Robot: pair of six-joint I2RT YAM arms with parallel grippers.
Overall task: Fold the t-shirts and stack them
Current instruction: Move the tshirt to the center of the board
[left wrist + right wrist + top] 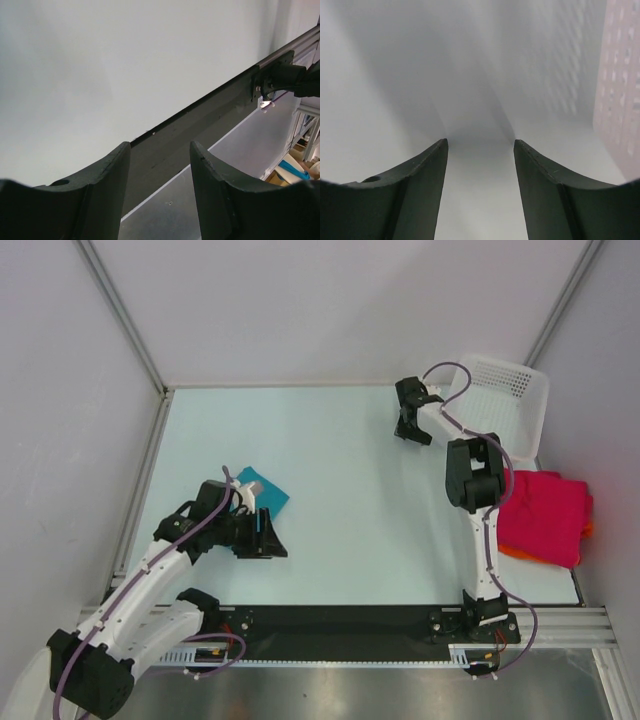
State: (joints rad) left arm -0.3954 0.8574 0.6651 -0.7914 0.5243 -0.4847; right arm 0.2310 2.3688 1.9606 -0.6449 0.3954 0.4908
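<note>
While the left fingers and right fingers stand parted and empty, a folded teal shirt lies on the smooth pale desk beside the left ones; a soft pink shirt covers an orange shirt at right.

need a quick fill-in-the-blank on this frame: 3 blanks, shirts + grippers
1. The teal t-shirt lies on the ___ half of the table.
2. The crimson-pink t-shirt lies on top of ___ cloth that shows only as an edge.
3. The left gripper and the right gripper are both ___, with nothing between their fingers.

Missing words: left; orange; open.
</note>
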